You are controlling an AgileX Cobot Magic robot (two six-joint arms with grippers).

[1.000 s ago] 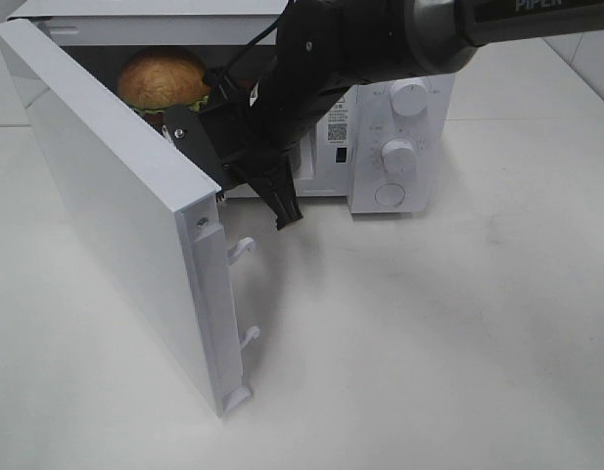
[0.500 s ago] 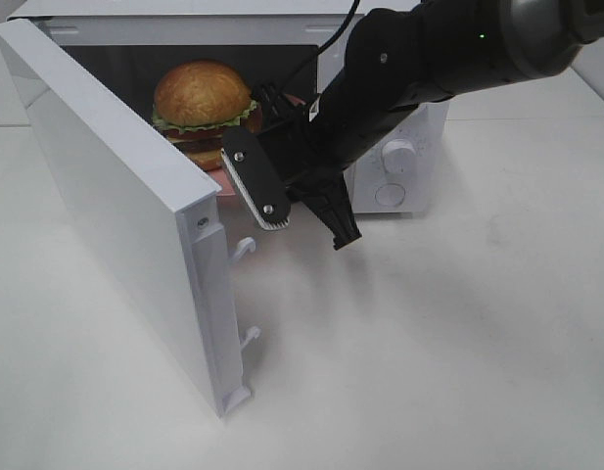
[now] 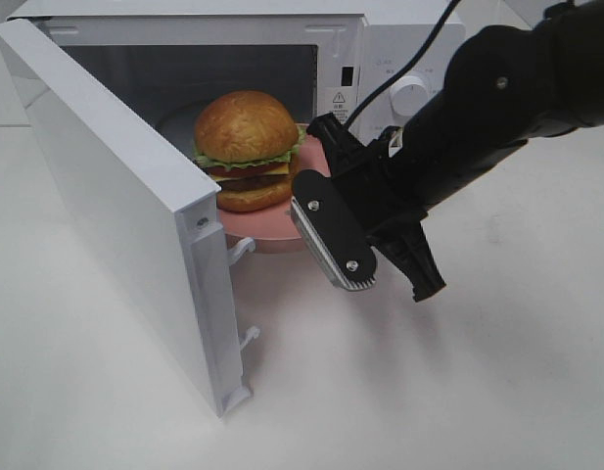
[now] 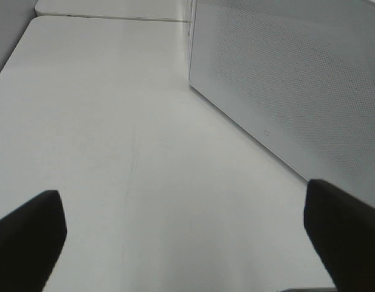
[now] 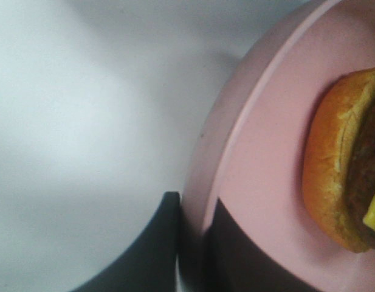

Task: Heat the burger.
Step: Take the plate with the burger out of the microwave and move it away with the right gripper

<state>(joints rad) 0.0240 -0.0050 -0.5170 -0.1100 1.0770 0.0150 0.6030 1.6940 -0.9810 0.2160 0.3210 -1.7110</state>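
Note:
The burger (image 3: 246, 147) has a shiny golden bun, green lettuce and a dark patty. It sits on a pink round plate (image 3: 272, 233) at the mouth of the open white microwave (image 3: 184, 12), with the plate's front edge past the opening. My right gripper (image 3: 319, 147) is shut on the plate's right rim. In the right wrist view the right gripper (image 5: 196, 255) pinches the pink plate (image 5: 266, 152) beside the burger (image 5: 339, 164). My left gripper (image 4: 187, 243) is open over bare table and holds nothing. It does not show in the high view.
The microwave's door (image 3: 116, 196) stands swung out to the left and front, close beside the plate. Two control knobs (image 3: 409, 93) sit on the microwave's right panel behind my right arm. A white perforated microwave panel (image 4: 296, 79) lies near the left gripper. White table (image 3: 478, 392) surrounds everything.
My right gripper has drawn the plate and burger from deep inside the microwave toward the front and right, so they now sit at the opening. The left gripper stays open.

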